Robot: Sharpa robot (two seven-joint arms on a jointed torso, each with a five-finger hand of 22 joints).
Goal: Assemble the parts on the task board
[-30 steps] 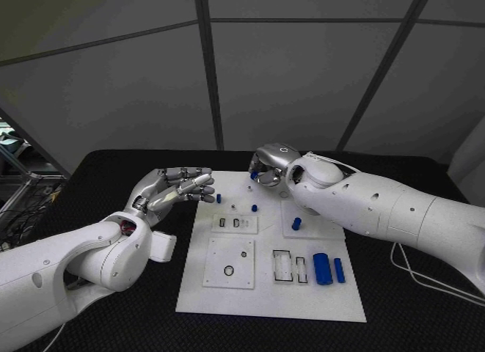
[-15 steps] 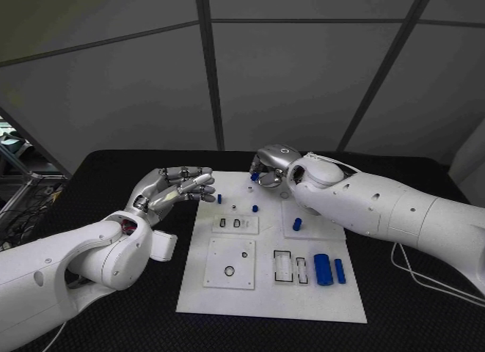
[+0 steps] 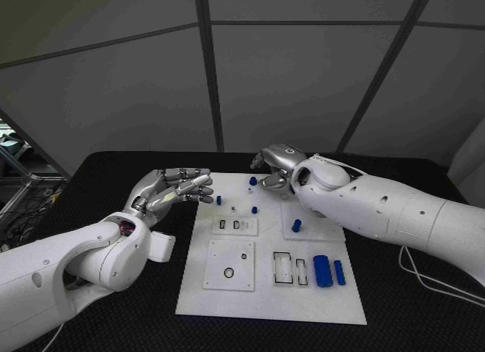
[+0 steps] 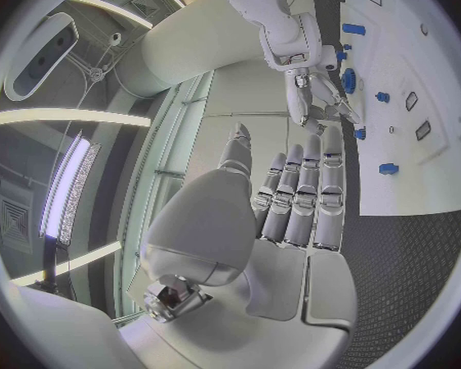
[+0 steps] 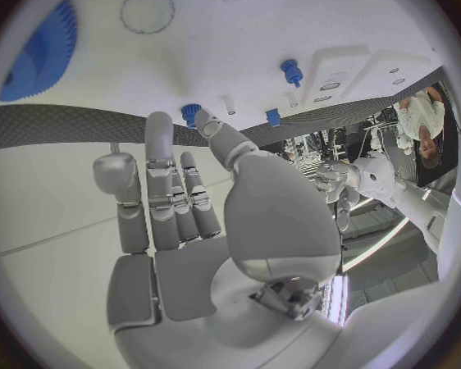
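Observation:
The white task board (image 3: 272, 297) lies mid-table with blue parts on it. Small pegs stand at the far edge (image 3: 253, 180), near the left edge (image 3: 219, 199) and in the middle (image 3: 254, 209), (image 3: 296, 224). Two blue cylinders (image 3: 323, 270) lie at the right. My right hand (image 3: 274, 170) hovers over the far edge with fingers spread and nothing in them; its thumb (image 5: 212, 131) is close to a small peg (image 5: 192, 111). A blue gear (image 5: 41, 49) lies by that hand. My left hand (image 3: 179, 187) floats beside the board's left edge, fingers (image 4: 303, 193) straight, holding nothing.
Two raised white plates with slots sit on the board, a small one (image 3: 235, 224) and a larger one (image 3: 230, 264). Rectangular recesses (image 3: 290, 268) lie beside the cylinders. Black table (image 3: 126, 165) surrounds the board.
My right hand has shifted slightly right and away from the peg at the far edge, which now stands free of its fingers. The left hand has hardly moved.

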